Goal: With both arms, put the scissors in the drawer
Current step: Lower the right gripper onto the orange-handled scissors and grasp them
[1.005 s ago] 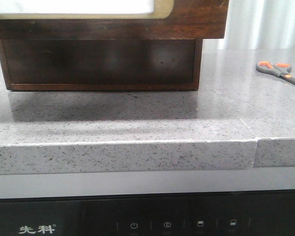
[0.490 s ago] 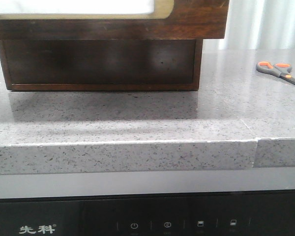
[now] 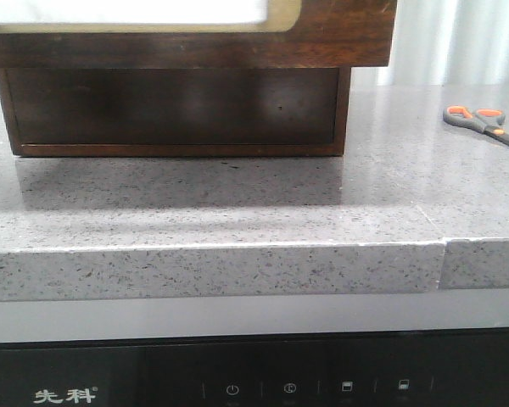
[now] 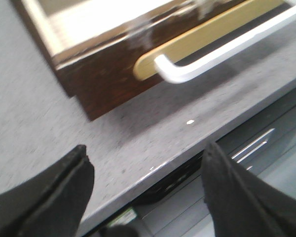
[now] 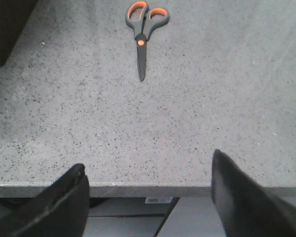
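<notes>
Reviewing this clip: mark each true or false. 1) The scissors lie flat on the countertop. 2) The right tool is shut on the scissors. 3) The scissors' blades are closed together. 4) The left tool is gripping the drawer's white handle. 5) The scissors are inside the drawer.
1) True: the scissors lie flat on the grey countertop.
2) False: the right tool is open, apart from them.
3) True.
4) False: the left tool is open, short of the white handle.
5) False: they lie on the counter, right of the drawer.
</notes>
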